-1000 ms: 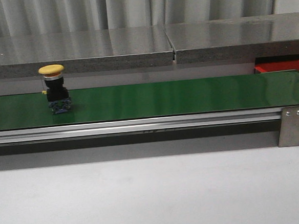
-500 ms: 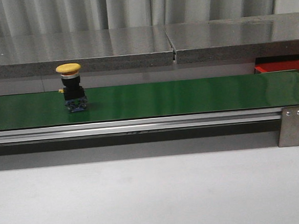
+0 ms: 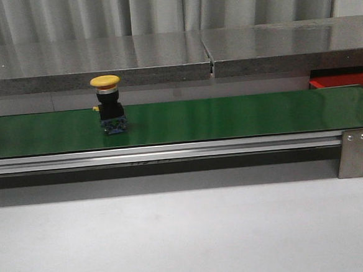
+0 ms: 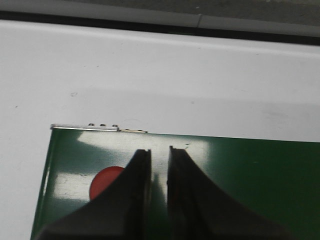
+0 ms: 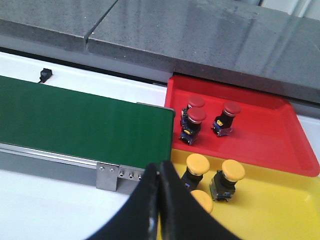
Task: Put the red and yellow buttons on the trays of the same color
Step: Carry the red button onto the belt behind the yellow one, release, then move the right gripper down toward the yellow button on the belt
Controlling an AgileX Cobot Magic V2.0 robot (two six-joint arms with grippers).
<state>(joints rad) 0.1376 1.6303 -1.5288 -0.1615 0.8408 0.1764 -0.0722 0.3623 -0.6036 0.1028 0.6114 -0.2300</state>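
Yellow button (image 3: 107, 104) upright on green belt (image 3: 230, 117); three red buttons (image 5: 196, 117) in red tray (image 5: 270, 135), three yellow (image 5: 227, 175) in yellow tray (image 5: 280, 210).

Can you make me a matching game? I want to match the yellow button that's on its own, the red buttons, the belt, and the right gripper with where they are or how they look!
Things:
1. lone yellow button
2. red buttons
3. belt
4. right gripper

Places or looks:
A. long and green
B. shut, holding nothing
C. standing upright on the belt
D. sitting in the red tray

Right pairs: 1-C, 2-D, 3-A, 4-B
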